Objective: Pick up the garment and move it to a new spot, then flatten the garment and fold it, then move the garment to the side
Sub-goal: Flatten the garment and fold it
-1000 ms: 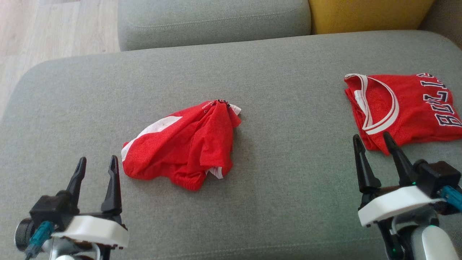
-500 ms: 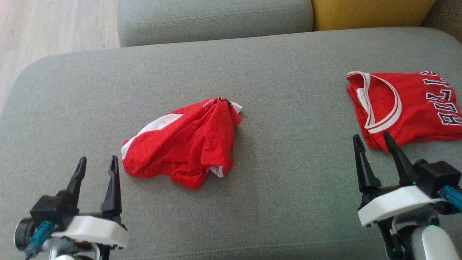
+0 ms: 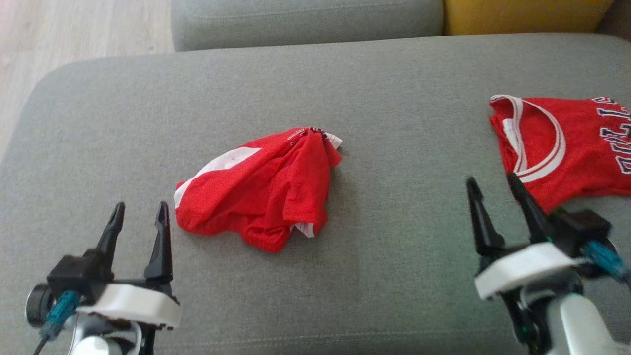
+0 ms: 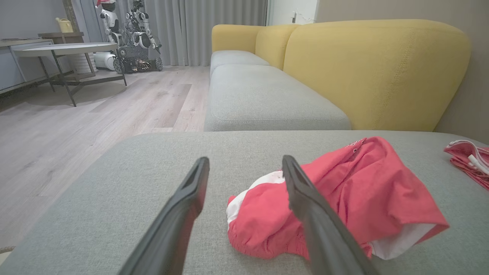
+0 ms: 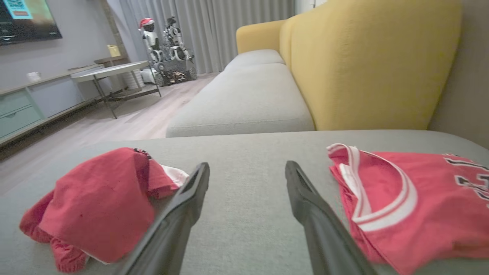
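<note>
Left gripper (image 4: 245,160): its two dark fingers are standing apart with nothing between them, rising over the grey fabric seat cushion (image 4: 126,183). The crumpled red mesh garment with white trim (image 4: 344,194) is lying on the cushion, right of centre. The right-hand finger is overlapping its near edge; contact unclear. A second red, white-trimmed garment (image 4: 468,158) is showing at the right edge. A yellow upholstered backrest (image 4: 374,72) is standing behind.

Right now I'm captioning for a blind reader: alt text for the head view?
A crumpled red garment lies mid-cushion on a grey sofa; a flatter red jersey lies to the right. The left gripper and right gripper, both open, hold nothing.
</note>
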`<state>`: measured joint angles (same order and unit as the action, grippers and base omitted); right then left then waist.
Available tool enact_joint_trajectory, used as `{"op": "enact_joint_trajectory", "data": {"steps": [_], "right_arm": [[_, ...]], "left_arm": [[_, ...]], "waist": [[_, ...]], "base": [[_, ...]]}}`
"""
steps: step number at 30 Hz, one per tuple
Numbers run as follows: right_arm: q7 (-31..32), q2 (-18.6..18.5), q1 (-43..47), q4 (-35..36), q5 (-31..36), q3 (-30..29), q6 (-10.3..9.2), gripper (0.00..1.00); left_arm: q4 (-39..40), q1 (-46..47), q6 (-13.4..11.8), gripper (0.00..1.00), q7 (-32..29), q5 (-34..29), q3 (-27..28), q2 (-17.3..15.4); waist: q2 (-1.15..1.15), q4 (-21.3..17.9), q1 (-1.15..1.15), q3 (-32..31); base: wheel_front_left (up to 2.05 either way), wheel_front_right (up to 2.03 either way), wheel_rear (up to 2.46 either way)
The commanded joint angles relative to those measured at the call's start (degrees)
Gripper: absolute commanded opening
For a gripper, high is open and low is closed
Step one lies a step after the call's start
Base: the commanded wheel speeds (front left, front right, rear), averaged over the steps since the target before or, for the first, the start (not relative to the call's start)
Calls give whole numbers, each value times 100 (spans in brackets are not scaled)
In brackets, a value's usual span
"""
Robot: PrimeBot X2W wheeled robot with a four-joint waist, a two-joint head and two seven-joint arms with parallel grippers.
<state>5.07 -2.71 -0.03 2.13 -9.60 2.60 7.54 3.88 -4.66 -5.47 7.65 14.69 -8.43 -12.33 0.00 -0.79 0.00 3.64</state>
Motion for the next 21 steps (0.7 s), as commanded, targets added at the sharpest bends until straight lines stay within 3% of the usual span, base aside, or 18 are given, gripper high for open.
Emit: {"op": "enact_joint_trajectory", "data": {"steps": [1,8,14,21], "right_arm": [[-44,-17,-444,173,-33,217,-5,100],[-82,-17,-1559,-617,-297,1018,-5,100],[-70,-17,-2669,-1755,-706,1812,-5,100],[245,-17,-3265,-3001,-1289,2564,-5,100]], "left_arm": [[177,358,14,100,56,-14,204,-87],[117,699,98,100,139,-31,37,-33],[-21,1041,176,100,277,-34,-94,39],[-298,1282,243,100,457,7,-179,136]], "waist": [[0,71,0,66],[0,437,0,396],[0,727,0,730],[0,891,0,928]], "base": [[0,0,0],[0,0,0],[0,0,0],[0,0,0]]}}
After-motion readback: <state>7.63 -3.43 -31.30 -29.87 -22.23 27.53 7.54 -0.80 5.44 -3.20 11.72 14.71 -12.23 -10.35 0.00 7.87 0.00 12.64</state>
